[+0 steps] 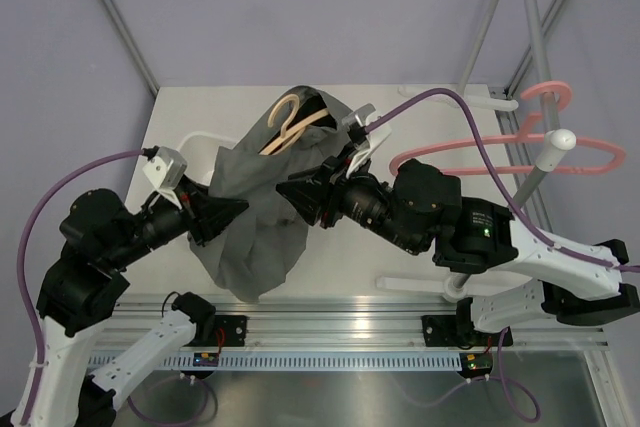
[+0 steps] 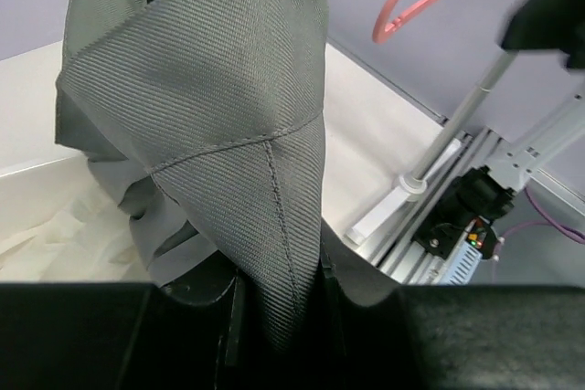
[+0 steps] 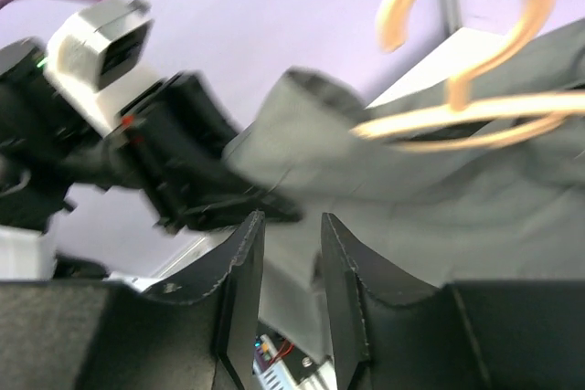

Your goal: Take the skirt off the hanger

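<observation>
Grey skirt [image 1: 255,237] is hanging mid-air over the middle of the white bench [image 1: 180,117]. The wooden hanger [image 1: 290,125] is inside its top end at 12 o'clock, with the hook poking out of the fabric.

Left fingers [image 1: 222,215] come in from the skirt's 9 o'clock side. The left wrist view makes it pretty obvious: they're clamped down on a fold of the cloth right along a seam, and the fabric rises in a big peak from the pinch.

Right fingers [image 1: 303,195] sit on the 3 o'clock side of the skirt, just below the hanger. In the right wrist view they [image 3: 239,289] are parted with a clear gap and nothing pinched between them. The skirt and hanger are just beyond the tips, and that view is a bit blurry.

Way over at 3 o'clock there are pink hangers [image 1: 590,147] on a rack pole [image 1: 545,162], well apart from all this.
</observation>
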Robot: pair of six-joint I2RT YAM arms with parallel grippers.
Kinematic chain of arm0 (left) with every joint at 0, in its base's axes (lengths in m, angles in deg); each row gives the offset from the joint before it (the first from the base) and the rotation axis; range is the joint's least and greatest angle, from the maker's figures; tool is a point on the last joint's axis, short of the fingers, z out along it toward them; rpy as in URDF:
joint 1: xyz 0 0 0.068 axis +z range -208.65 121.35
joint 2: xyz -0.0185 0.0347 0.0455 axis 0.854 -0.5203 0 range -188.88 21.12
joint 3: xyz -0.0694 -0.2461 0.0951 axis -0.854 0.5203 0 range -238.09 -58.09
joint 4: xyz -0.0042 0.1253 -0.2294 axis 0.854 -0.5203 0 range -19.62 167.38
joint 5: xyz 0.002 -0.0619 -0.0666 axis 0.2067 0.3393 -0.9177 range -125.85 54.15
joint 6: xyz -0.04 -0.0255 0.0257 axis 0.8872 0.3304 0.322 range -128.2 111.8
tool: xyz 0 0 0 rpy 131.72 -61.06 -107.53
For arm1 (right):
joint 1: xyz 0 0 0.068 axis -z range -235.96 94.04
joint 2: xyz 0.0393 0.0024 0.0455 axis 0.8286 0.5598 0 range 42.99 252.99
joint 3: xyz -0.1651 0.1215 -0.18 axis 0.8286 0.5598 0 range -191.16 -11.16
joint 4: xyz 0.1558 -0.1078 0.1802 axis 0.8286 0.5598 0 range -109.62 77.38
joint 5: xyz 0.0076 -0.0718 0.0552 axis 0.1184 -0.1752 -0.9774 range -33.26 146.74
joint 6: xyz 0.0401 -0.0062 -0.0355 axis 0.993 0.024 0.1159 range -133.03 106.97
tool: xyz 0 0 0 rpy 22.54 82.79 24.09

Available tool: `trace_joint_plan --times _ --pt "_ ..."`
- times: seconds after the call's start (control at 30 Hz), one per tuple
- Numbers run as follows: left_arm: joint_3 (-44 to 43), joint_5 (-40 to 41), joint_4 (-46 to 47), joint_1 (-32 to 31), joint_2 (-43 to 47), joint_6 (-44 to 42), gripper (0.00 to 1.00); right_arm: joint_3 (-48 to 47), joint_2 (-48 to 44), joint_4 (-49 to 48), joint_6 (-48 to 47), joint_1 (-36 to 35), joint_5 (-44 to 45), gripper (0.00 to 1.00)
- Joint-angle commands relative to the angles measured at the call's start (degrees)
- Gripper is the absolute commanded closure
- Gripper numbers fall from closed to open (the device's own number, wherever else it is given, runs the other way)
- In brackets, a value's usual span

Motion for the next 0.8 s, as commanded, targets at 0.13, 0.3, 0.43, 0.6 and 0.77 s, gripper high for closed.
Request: trace_joint_plan --times 0.13,0.3,0.43,0.6,0.77 --pt "2.40 -9.44 5.36 0.21 5.42 3.32 1.00 -3.38 1.69 2.24 0.08 6.25 -0.64 0.60" --pt "3.20 -11.02 4.13 0.21 6.91 3.41 1.00 -5.40 3.80 4.08 -1.42 7.40 -1.78 0.60" --pt "2.76 -12.17 3.78 0.21 7.44 3.59 1.00 -5.40 5.03 4.87 -1.34 8.27 -1.69 0.60" --pt "0.83 -12.17 2.02 0.21 7.27 2.89 1.00 -4.08 4.51 4.96 -1.42 8.63 -0.99 0.56" --pt "0.12 -11.64 0.70 0.21 7.27 2.27 1.00 -2.06 2.40 5.23 -1.07 8.72 0.59 0.54"
